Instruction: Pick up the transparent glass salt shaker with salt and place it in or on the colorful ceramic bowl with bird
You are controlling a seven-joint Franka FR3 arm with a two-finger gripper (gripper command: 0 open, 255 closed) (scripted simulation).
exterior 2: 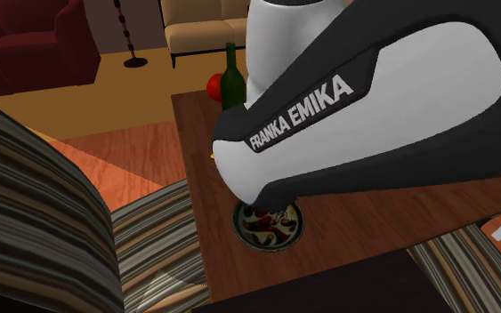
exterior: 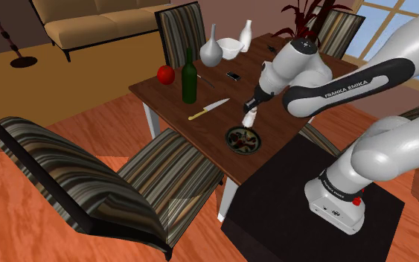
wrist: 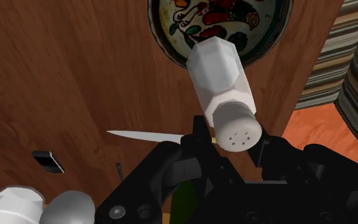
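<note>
One step in hand: carrying the salt shaker (exterior: 249, 117) to the bowl (exterior: 242, 139) and setting it in.
Gripper state: the gripper (wrist: 233, 139) is clamped on the shaker's perforated cap end, one black finger on each side.
Shaker position: it hangs under the gripper (exterior: 253, 106) above the table (exterior: 172, 97), apparently lifted clear of it. In the wrist view its base overlaps the near rim of the bowl (wrist: 247, 19).
Shaker look: it is drawn white and faceted, not clear, so no salt is visible inside.
Doing it well: bring the base over the bowl's middle rather than its rim, then lower it until it rests before loosening the grip. Released over the rim, it would likely tip out onto the wood.
Tilt: the shaker (wrist: 220, 73) seems to lean a little in the shoulder view, so a low release looks safer than a drop.
Bowl contents: a painted pattern of red, green and cream inside a dark rim (exterior 2: 275, 229); nothing appears to lie in it.
Green bottle (exterior: 189, 77): upright, well apart from the bowl, contents not discernible.
White vase (exterior: 210, 50): upright at the far end, contents hidden.
White bowl (exterior: 231, 48): beside the vase, inside not discernible.
Knife (exterior: 208, 109): flat between the bottle and the painted bowl, clear of the path.
</note>
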